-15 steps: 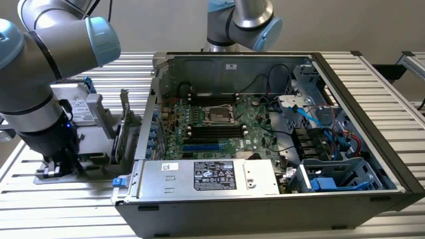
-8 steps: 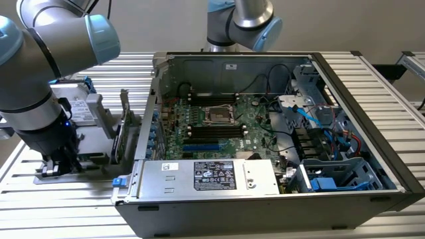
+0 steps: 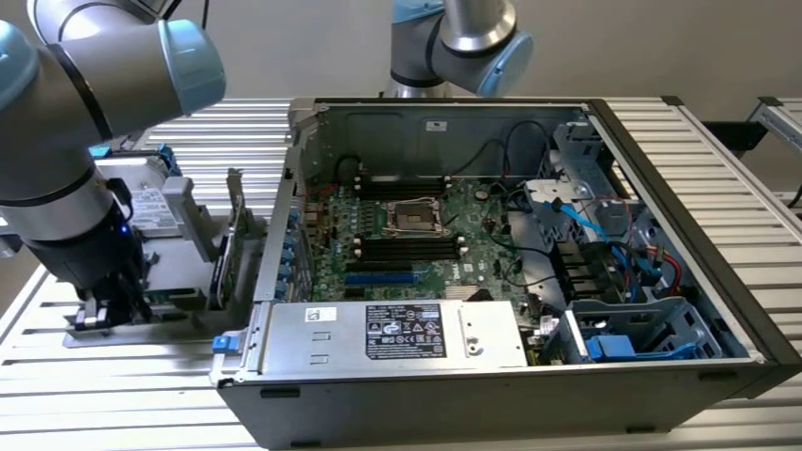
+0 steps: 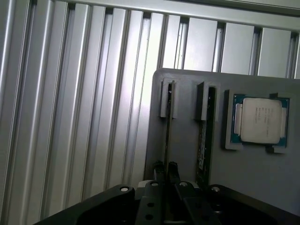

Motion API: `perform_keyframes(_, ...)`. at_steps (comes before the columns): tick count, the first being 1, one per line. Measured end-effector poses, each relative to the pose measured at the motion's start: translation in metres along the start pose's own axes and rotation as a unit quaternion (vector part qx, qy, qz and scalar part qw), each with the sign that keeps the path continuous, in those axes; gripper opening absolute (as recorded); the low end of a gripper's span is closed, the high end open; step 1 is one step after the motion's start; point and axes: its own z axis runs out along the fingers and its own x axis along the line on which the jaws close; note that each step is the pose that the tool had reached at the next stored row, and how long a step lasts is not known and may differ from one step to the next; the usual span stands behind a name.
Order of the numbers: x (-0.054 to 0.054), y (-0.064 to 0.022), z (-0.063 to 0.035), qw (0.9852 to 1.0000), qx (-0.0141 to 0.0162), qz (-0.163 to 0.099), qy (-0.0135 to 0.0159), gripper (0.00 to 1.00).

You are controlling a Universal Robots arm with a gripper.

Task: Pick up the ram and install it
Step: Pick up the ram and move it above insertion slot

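My gripper (image 4: pixel 166 169) is clenched on the ram (image 4: pixel 168 122), one finger on each face of the thin stick. The ram stands on edge in the first slot of the gray holder (image 4: pixel 185 140), which lies on the slatted table (image 4: pixel 93 93). In the exterior view my gripper (image 3: pixel 107 305) is low over that holder, at the exterior view's left of the open computer case (image 3: pixel 752 315).

Hazards, as I judge them:
- The grip sits near one end of the stick. A pull that is not straight may jam the ram against the slot walls or twist it between my fingers.
- A weak grip may let the stick slide.

Surroundings:
- A second stick (image 4: pixel 202 140) stands in the neighbouring slot, just beside mine.
- A processor (image 4: pixel 260 120) lies in a pocket beyond it.
- An upright card (image 3: pixel 232 244) and the case wall stand between the holder and the motherboard (image 3: pixel 414 235).
- Cables (image 3: pixel 589 216) lie inside the case near the memory slots (image 3: pixel 401 246).
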Motion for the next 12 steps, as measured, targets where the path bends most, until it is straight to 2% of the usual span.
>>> perform_keyframes(7, 0.000, -0.0005, -0.0091, 1.0000, -0.0022, 0.000, -0.0003, 0.13)
perform_keyframes(12, 0.000, -0.0006, -0.0202, 1.0000, -0.0050, 0.000, -0.0005, 0.13)
